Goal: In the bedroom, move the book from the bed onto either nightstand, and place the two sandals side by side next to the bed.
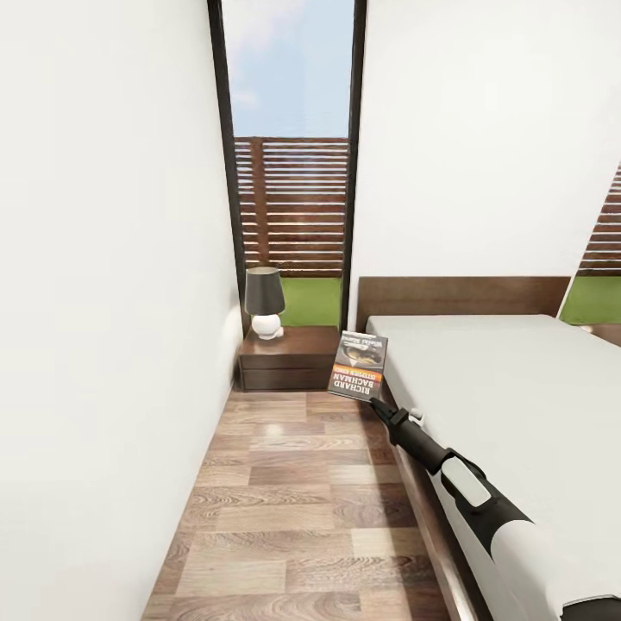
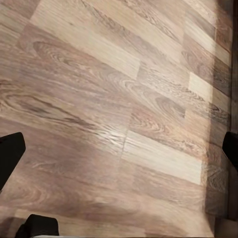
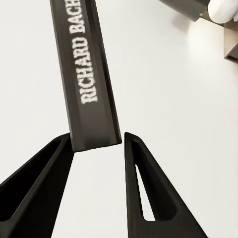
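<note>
The book point(image 1: 359, 366) is held in the air by the right gripper point(image 1: 380, 405), between the bed point(image 1: 517, 405) and the nightstand point(image 1: 289, 355), just short of the nightstand's near corner. In the right wrist view its spine point(image 3: 89, 74) is seen pinched at 1 end between the 2 fingers point(image 3: 144, 188). Being thin and light, it is judged likely to swing or slip; a hold nearer the middle would be steadier. The left gripper point(image 2: 119, 193) is spread over the wood floor point(image 2: 114, 99). A lamp point(image 1: 264, 302) stands on the nightstand.
</note>
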